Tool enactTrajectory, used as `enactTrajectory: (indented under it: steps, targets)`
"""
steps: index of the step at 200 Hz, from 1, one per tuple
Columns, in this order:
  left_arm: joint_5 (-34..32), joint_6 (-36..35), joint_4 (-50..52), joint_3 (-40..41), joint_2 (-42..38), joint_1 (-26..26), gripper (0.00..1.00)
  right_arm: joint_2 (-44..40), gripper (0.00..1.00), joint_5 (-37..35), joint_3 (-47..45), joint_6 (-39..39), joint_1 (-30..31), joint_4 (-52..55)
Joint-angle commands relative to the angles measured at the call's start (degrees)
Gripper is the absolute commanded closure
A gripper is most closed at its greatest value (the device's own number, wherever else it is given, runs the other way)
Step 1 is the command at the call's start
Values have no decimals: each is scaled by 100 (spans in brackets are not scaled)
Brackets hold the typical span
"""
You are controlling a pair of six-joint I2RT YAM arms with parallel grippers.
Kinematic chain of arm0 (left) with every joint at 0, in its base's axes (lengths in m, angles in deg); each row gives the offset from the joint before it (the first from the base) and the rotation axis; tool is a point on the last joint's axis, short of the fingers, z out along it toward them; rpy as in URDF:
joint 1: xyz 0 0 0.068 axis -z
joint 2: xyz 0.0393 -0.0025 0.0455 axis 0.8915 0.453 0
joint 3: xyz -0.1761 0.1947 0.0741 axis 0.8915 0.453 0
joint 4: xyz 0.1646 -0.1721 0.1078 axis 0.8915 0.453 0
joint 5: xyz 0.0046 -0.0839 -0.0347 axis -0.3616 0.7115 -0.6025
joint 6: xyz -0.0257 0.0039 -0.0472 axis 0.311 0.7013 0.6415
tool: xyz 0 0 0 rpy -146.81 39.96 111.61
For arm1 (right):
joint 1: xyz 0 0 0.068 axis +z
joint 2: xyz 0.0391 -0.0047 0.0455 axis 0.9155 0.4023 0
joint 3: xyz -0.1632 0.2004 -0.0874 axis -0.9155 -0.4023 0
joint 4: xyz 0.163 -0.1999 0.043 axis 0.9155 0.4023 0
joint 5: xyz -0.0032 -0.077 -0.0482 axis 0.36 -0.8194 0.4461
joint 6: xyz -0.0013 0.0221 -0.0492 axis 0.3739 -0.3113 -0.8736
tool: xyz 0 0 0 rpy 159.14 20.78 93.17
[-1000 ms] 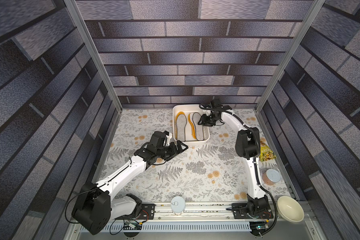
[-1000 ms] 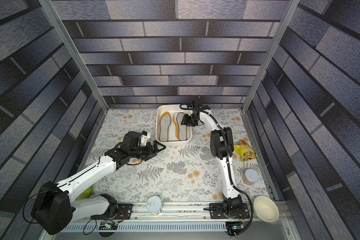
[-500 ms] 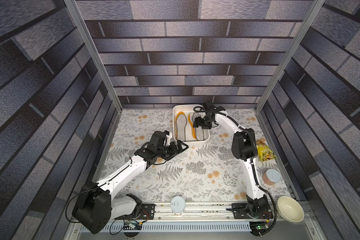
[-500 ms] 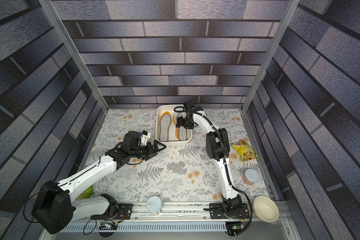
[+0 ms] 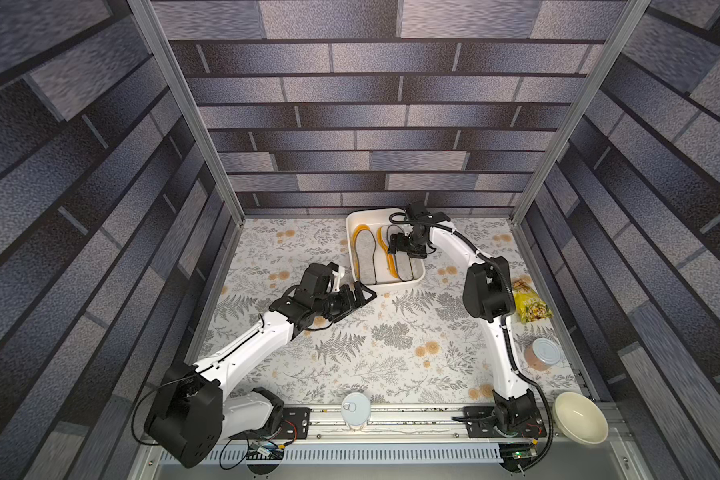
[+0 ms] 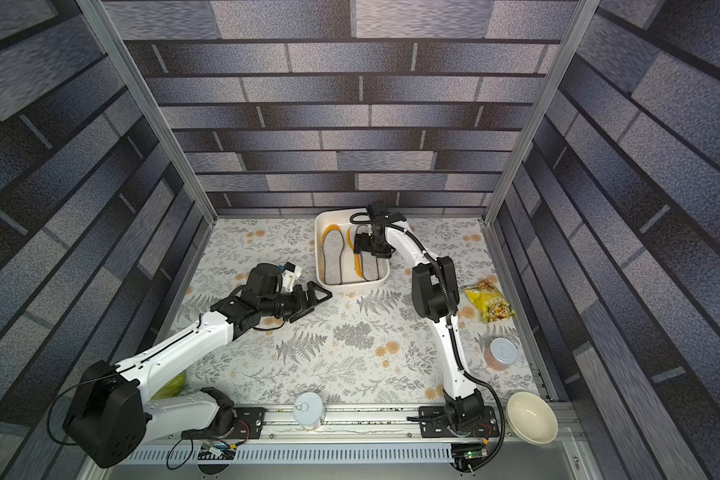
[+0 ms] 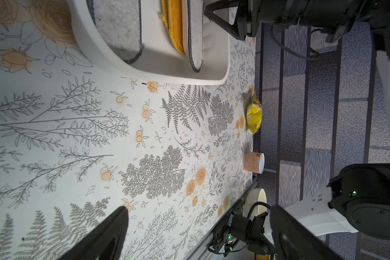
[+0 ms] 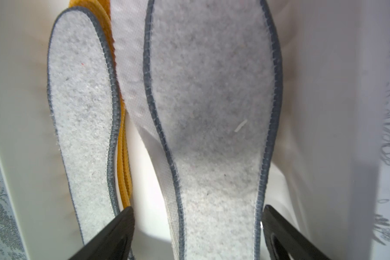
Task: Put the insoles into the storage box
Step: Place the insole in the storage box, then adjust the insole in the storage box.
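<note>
My right gripper, spread and holding nothing, straddles the middle of a grey insole lying beside another grey insole, over a white insole and orange insoles, in the box at upper centre in both top views, while my left gripper, spread too, hovers just lower left of it.

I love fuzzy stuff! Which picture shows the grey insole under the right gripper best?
The right wrist view: the grey insole fills it, fuzz and dark edge sharp. In both top views the insole is tiny, partly hidden by the right gripper. The left wrist view shows one end.
</note>
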Motion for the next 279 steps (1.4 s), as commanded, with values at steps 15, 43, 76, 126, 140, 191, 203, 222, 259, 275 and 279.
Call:
enactTrajectory:
  steps: [15, 43, 76, 126, 140, 191, 203, 222, 259, 275, 279]
  targets:
    - [81, -9, -21, 90, -142, -54, 0, 74, 10, -320, 198, 216, 55, 161]
    - [79, -8, -27, 105, -154, -63, 0, 165, 9, -362, 299, 197, 49, 197]
    - [81, -1, -28, 111, -157, -63, 0, 353, 9, -414, 488, 133, 88, 318]
    - [75, -11, -11, 115, -174, -81, 0, 588, 8, -481, 743, 143, 154, 412]
    - [81, -9, -18, 123, -177, -89, 0, 633, 8, -529, 819, 153, 177, 432]
    - [95, -15, -28, 124, -151, -107, 0, 620, 8, -696, 878, 54, 231, 459]
    - [98, -17, -41, 124, -140, -107, 0, 581, 8, -702, 866, 16, 226, 454]
    - [107, 2, -63, 130, -136, -107, 0, 489, 10, -644, 764, -41, 233, 330]
    - [98, 12, -68, 147, -164, -107, 0, 251, 18, -657, 476, -106, 247, 42]
    - [98, 11, -72, 157, -176, -107, 0, 187, 19, -624, 388, -109, 250, -37]
    - [98, 9, -72, 157, -173, -107, 0, 188, 20, -604, 376, -108, 251, -49]
